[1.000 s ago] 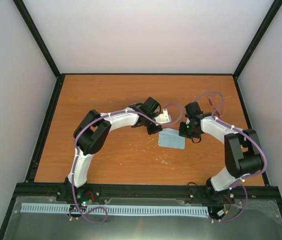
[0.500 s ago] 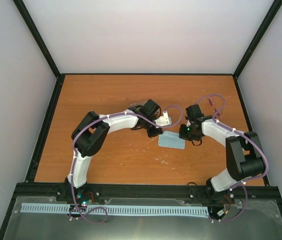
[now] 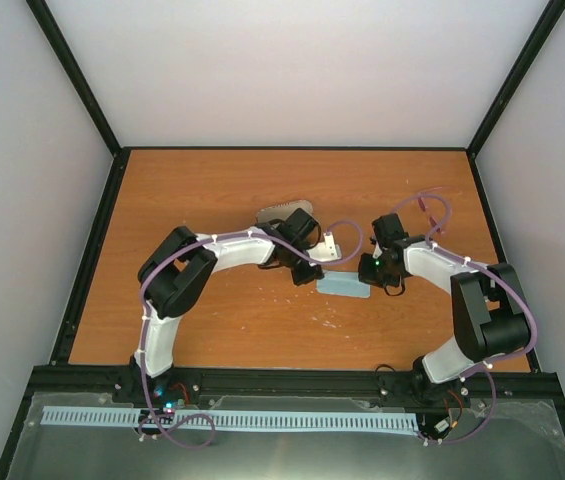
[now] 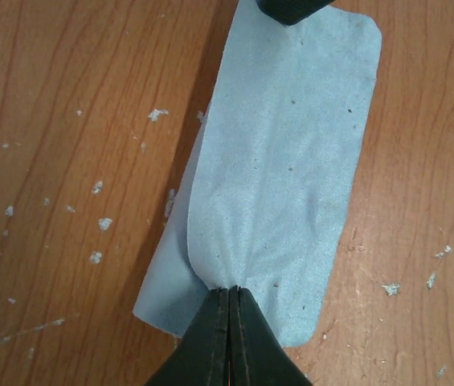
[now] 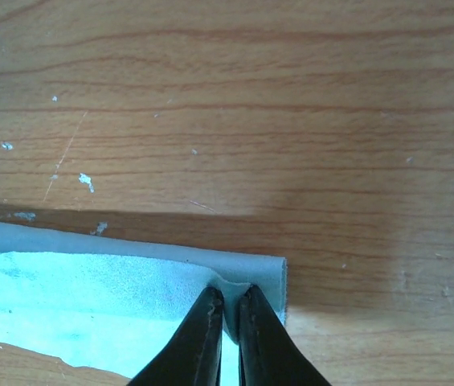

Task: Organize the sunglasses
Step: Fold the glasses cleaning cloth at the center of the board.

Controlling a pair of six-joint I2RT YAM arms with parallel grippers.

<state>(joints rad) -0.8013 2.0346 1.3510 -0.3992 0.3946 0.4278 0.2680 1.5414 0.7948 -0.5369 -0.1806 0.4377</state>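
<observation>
Orange-brown wood table [image 3: 212, 180] w/ pale scuff flecks, boxed by plain white walls [image 3: 292, 70] & black frame posts [image 3: 74, 75]; even, soft light.

thing: soft cloth [image 3: 343, 284] [image 4: 283, 161] [image 5: 90, 297] | look: pale blue-grey, long, thin, round corners | state: pinched at both short ends, top layer puckered at one pinch, lower layer peeking out along one side | pose: low over the table [image 3: 212, 180], edge lifted, shadow beneath | place: middle of top view, slightly right
</observation>
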